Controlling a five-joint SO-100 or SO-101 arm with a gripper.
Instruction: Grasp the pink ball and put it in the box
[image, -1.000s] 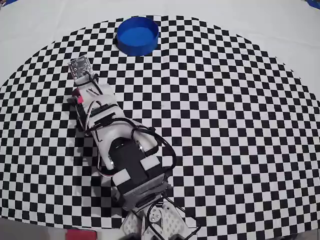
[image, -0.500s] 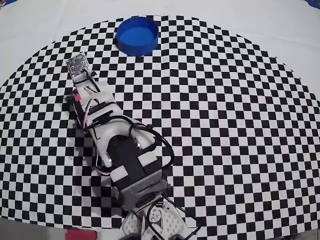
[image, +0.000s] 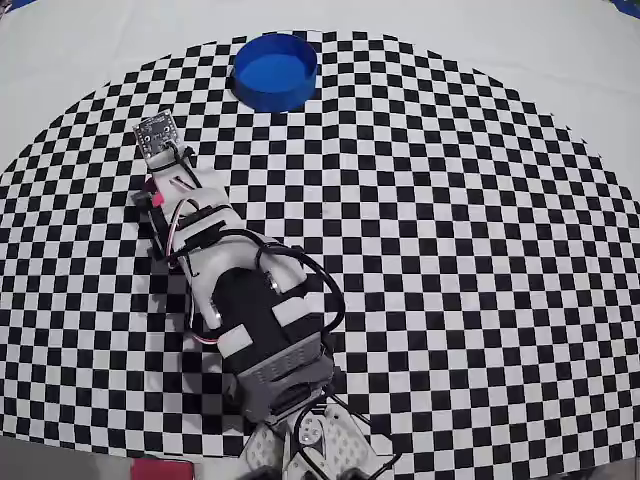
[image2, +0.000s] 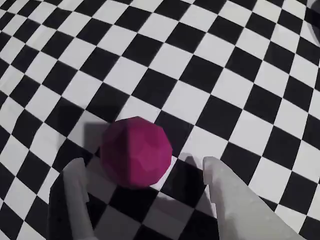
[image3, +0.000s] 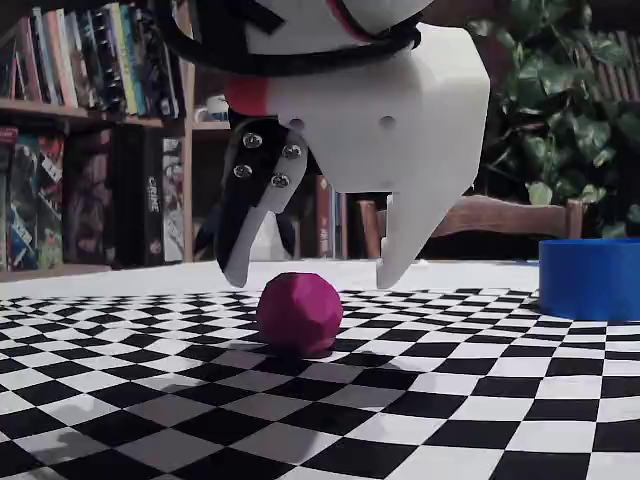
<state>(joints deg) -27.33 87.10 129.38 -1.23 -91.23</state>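
The desk (image: 480, 250), covered by a black-and-white checkered cloth, carried everything. The white and black arm (image: 250, 310) reached from the lower edge of the overhead view toward the upper left. The box (image: 275, 70), a round blue container, stood near the top of that view, well apart from the arm's tip. The hand (image3: 310, 275) hung open just above the cloth, its two fingers spread on either side of the pink ball (image3: 299, 312) with their tips not touching it. The ball rested on the cloth, nearer the left finger (image2: 75, 200) in the wrist view.
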